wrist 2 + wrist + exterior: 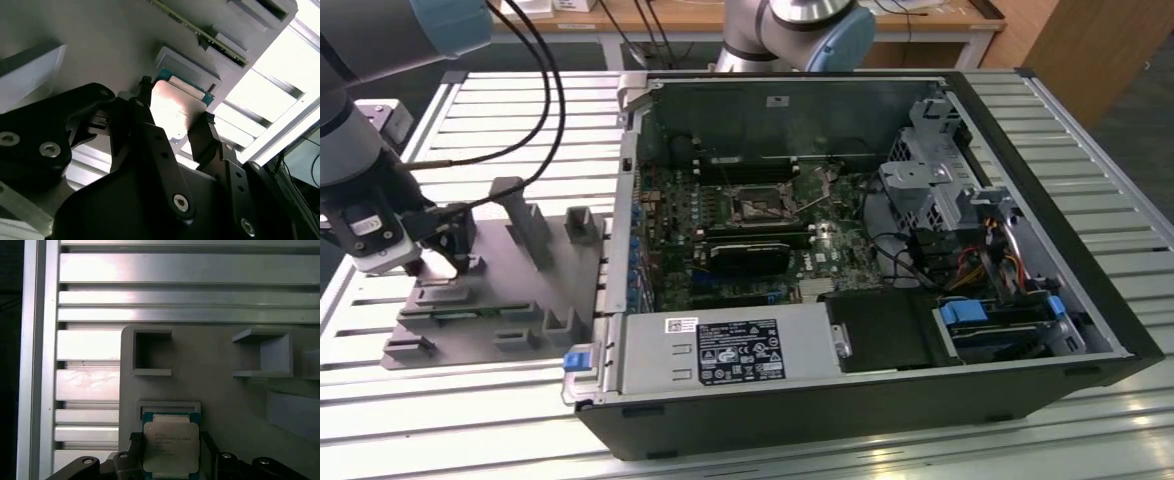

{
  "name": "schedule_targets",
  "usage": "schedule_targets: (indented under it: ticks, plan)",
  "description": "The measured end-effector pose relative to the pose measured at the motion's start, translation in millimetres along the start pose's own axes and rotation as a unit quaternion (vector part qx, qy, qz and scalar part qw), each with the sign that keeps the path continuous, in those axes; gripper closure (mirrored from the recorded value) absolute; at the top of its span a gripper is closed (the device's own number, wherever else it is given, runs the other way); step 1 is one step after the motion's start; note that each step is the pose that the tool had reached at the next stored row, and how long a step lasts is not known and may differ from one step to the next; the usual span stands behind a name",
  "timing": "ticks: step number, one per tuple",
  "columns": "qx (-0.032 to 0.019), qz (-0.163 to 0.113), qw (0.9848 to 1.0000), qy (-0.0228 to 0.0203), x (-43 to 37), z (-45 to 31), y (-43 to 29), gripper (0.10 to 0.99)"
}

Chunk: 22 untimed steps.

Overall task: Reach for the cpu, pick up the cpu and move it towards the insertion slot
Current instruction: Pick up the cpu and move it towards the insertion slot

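Fingers [145, 107] of the gripper [175, 100] are wide apart, one on each side of the cpu [175, 112], and each dark tip lies against one of two opposite edges of the chip. In the second wrist view the silvery top of the cpu fills the whole space between the two tips, with no gap on either side. In the first wrist view the same is seen from above: the chip with its green rim sits between the two black fingers, and its far edge lies at the raised frame of a shallow square pocket [170, 406] in the grey fixture [225, 385]. Whether the cpu rests on the floor of this pocket or is already a little lifted, I cannot tell.

In the exterior view the arm [360, 150] stands low over the fixture, at its corner toward the exterior view's left, and the gripper is down to the left of the tall grey upright posts [527, 225]. The fixture lies flat on the slatted metal table [494, 110], just beside the open computer case [1067, 200]. The insertion slot [754, 205] is inside this case, on the motherboard: a small square socket with a dark centre and a silver frame. It is well apart from the gripper and the cpu, toward the exterior view's right, with the wall of the case between them.
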<state>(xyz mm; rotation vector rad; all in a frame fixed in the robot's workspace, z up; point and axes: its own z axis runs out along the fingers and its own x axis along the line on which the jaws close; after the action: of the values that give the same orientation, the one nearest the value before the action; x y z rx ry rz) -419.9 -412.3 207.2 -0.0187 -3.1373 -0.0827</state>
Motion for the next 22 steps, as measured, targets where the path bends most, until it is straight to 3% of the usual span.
schedule_targets:
  ticks: [12, 22]
  plan:
    - [-0.0013, 0.000, 1.0000, 0.0001, 0.2, -15.8, 0.8, 0.545]
    - [-0.0014, 0.000, 1.0000, 0.0000, 0.2, -22.1, 1.2, 0.545]
